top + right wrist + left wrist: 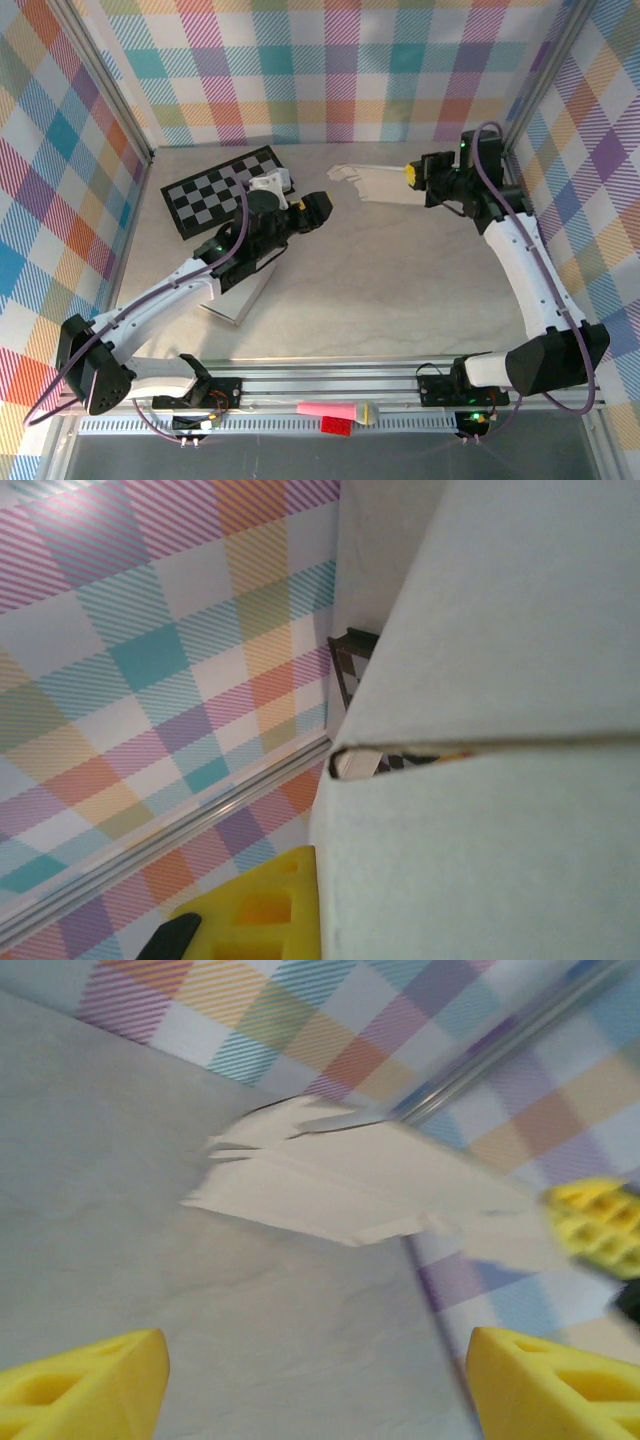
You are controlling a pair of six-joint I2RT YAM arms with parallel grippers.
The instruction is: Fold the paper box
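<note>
The right pincer (415,175) is gripping one end of the flat paper box (372,184); the left pincer (318,208) is hovering open, likely needing to grab a flap.

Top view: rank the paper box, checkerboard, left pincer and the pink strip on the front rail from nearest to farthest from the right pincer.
1. paper box: gripped by the right pincer itself, just right of the middle, toward the back.
2. left pincer: mid-table, to its left.
3. checkerboard: far left of the table.
4. pink strip: down on the near rail.
</note>
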